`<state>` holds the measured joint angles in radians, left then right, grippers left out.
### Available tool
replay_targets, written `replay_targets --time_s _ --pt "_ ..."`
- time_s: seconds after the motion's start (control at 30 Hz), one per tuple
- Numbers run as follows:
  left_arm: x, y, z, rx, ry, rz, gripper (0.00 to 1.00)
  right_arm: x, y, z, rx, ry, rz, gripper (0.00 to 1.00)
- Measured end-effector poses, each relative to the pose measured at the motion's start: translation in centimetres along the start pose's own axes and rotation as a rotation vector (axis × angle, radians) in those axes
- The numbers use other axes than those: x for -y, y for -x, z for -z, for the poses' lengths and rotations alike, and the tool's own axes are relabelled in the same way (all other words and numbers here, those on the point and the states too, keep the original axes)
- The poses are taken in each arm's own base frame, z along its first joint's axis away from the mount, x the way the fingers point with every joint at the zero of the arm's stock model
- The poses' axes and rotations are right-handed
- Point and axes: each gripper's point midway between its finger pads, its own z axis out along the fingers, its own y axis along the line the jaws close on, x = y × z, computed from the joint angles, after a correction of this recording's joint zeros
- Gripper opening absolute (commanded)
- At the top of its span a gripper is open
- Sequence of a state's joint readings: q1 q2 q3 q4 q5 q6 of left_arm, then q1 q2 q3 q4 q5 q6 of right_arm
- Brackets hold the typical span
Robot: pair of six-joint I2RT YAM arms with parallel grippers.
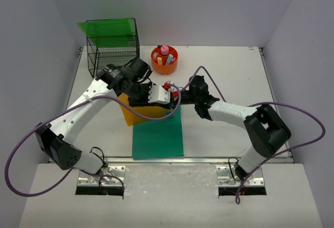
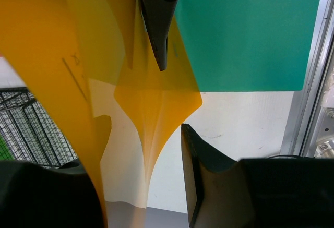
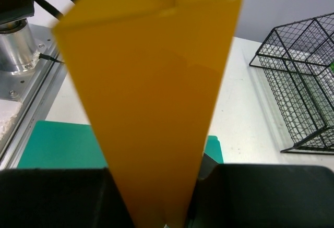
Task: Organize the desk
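Held up: yellow folder (image 1: pixel 143 114), above counter (image 1: pixel 229 71).
R fingers (image 3: pixel 245 191) clamp it; L fingers (image 2: pixel 156 24) apart, straddling its edge.

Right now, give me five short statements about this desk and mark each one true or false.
1. The right gripper is shut on the yellow folder. True.
2. The teal folder lies flat on the desk, near its front edge. True.
3. The orange cup is empty. False: it holds several coloured items.
4. The wire basket stands at the rear right. False: rear left.
5. The left gripper has its jaws pressed together. False: they stand apart, with the yellow folder between them.
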<state>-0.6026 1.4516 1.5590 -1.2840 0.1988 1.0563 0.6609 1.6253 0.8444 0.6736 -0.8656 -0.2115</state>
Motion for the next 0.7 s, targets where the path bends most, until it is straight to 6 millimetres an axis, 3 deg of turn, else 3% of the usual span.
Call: replay_targets --time_s 0.1,0.13,0.27,0.4,0.47,0.63,0.7 --pt "-0.1 -0.1 0.0 -0.015 0.021 -0.006 0.23 0.0 0.0 0.0 -0.001 0.002 0.014 0.00" --pt "-0.1 -0.1 0.0 -0.019 0.028 -0.009 0.34 0.0 0.0 0.0 0.001 0.005 0.020 0.00" --pt "0.1 -0.5 0.0 -0.055 0.062 -0.019 0.54 -0.1 0.1 0.0 0.004 0.016 0.040 0.00" --pt "0.8 -1.3 0.1 -0.102 0.071 -0.022 0.71 -0.4 0.1 0.0 0.008 0.033 0.059 0.00" --pt "0.9 -1.5 0.3 -0.113 0.079 -0.022 0.72 -0.4 0.0 0.0 0.006 0.037 0.061 0.00" --pt "0.9 -1.5 0.7 -0.123 0.077 -0.010 0.39 -0.4 -0.2 0.1 0.000 0.035 0.056 0.00" --pt "1.1 -1.5 0.6 -0.128 0.069 -0.002 0.05 -0.4 -0.2 0.1 -0.003 0.036 0.055 0.00"
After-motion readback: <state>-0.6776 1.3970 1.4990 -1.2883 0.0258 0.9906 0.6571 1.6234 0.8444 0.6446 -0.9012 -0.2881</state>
